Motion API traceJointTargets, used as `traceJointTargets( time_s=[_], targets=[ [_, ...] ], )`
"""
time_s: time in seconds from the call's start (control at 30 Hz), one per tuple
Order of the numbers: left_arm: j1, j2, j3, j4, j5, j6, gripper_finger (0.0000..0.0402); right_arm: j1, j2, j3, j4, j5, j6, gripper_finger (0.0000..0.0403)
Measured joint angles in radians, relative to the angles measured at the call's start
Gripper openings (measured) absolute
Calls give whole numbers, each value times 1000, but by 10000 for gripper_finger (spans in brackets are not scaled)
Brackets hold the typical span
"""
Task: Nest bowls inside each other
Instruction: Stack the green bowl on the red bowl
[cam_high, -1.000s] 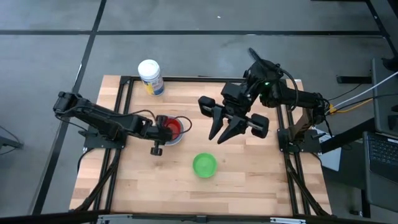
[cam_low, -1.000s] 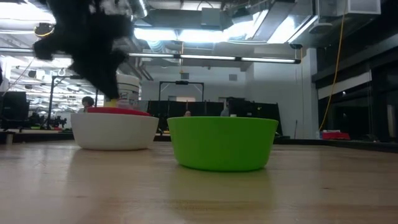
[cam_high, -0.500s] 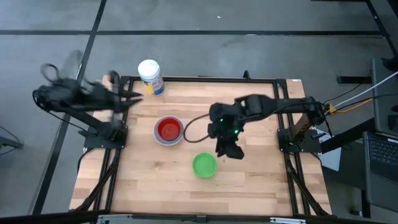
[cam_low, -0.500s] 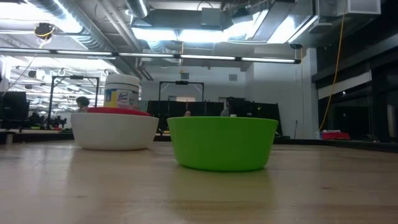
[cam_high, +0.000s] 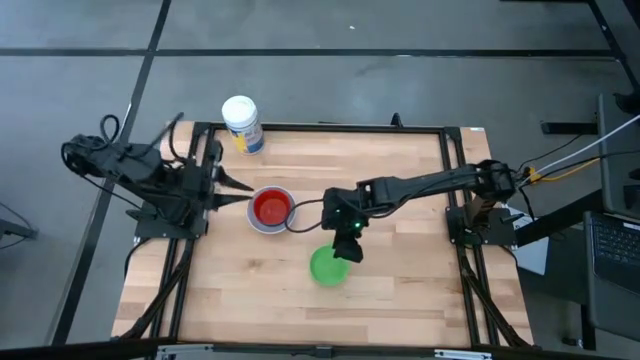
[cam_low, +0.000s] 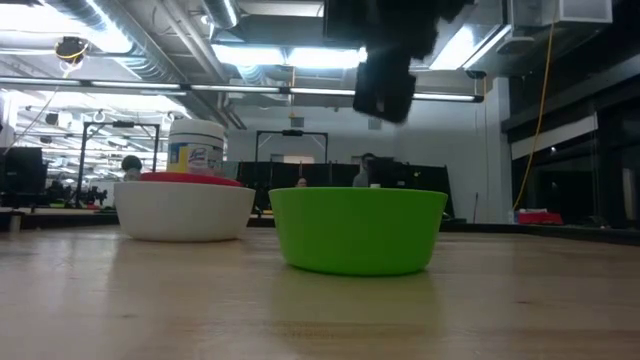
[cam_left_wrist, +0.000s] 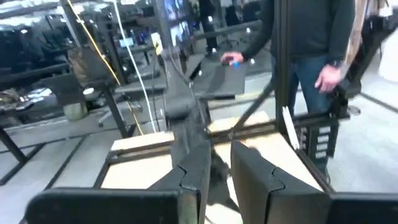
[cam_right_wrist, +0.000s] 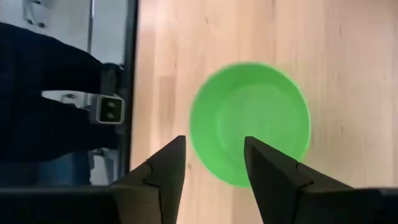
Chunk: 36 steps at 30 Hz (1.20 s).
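I see my right gripper (cam_high: 346, 247) hanging above the green bowl (cam_high: 329, 266), at its rim on the right side; its fingers (cam_right_wrist: 166, 163) are spread apart and hold nothing. The green bowl stands alone on the wooden table (cam_high: 410, 290), near the front middle. The white bowl stands just behind it to the left, with the red bowl (cam_high: 271, 207) nested inside. My left gripper (cam_high: 238, 192) waits at the left edge of the table, its fingers (cam_left_wrist: 198, 163) a little apart and empty
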Motion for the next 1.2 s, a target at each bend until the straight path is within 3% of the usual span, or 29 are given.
traceJointTargets(
  time_s=[0.07, 0.17, 0.3, 0.43, 0.67, 0.77, 0.97, 1.2],
  targets=[
    [0, 10, 35, -29, -5, -10, 60, -7, 11, -20, 16, -10, 8, 173],
    [0, 23, 57, -251, -21, -114, 56, -16, 8, -22, 28, -27, 22, 180],
    [0, 30, -43, -480, 54, -334, 48, -47, -53, -20, 25, -31, 27, 179],
    [-27, -9, -265, -325, 217, -487, 39, -75, -182, -20, 88, -39, 48, 168],
    [-37, -1, -571, 189, 299, -576, 38, -94, -488, -18, 371, 18, 140, 155],
    [6, 74, -643, 286, 364, -591, 46, -95, -587, -17, 389, 90, 161, 156],
    [146, 329, -603, 395, 560, -501, 66, -70, -646, -17, 372, 119, 202, 169],
    [267, 608, -372, 333, 647, -331, 97, -53, -652, -17, 343, 87, 200, 166]
  ],
)
